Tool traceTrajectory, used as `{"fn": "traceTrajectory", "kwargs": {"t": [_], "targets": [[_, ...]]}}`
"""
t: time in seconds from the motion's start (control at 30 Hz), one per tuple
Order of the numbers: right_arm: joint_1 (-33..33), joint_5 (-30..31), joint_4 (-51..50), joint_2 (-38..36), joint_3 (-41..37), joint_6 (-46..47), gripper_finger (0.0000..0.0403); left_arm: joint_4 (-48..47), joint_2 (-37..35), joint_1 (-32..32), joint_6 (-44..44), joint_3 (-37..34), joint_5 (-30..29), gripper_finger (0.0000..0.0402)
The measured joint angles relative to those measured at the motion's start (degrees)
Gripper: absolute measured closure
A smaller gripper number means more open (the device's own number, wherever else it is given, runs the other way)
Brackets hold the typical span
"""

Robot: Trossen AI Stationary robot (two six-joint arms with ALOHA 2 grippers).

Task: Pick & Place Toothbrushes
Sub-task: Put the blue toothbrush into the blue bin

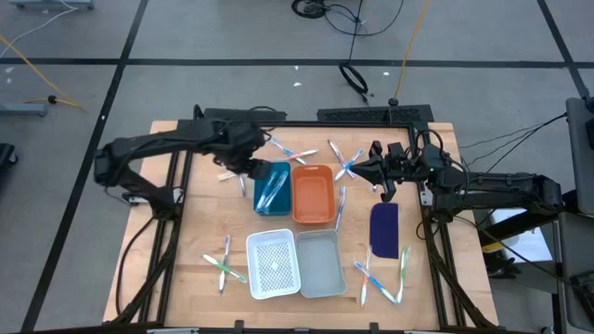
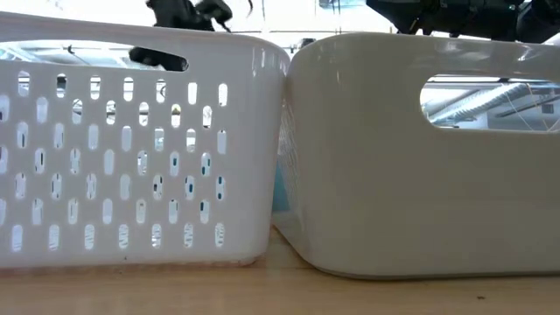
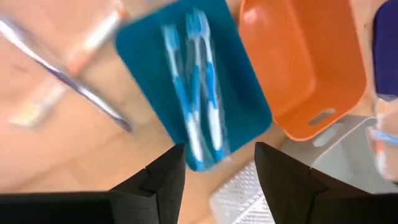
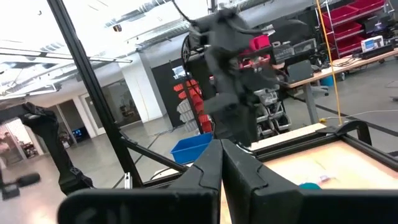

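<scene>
1. Hovering over the blue tray point(image 1: 272, 186), the left pincer point(image 3: 214, 171) is standing open; blue toothbrushes point(image 3: 198, 87) are lying inside.
2. Toothbrushes are still lying scattered near the table's point(image 1: 186, 269) edges.
3. The right pincer point(image 4: 221, 163) is waiting closed, empty.

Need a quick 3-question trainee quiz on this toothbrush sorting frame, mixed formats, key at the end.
1. True or false: the blue tray has blue toothbrushes lying in it.
2. Multiple choice: the left gripper is
A. over the blue tray, jaws apart, empty
B. clamped on a toothbrush
C. parked off the table
3. Fill in: the tray right beside the blue tray is the ___ tray.

Key:
1. true
2. A
3. orange
</scene>
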Motion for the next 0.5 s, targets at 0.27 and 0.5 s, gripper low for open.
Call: {"fn": "traceTrajectory", "kwargs": {"t": [0.27,0.5], "targets": [[0.0,0.0,0.7,0.0,0.0,-3.2,0.0403,0.5,-4.7,-10.8,-0.2,0.0,-18.2,0.0208],[0.0,0.7,0.3,0.0,0.0,-2.9,0.0403,0.6,-5.1,-15.8,0.7,-0.1,-33.4,0.0208]]}}
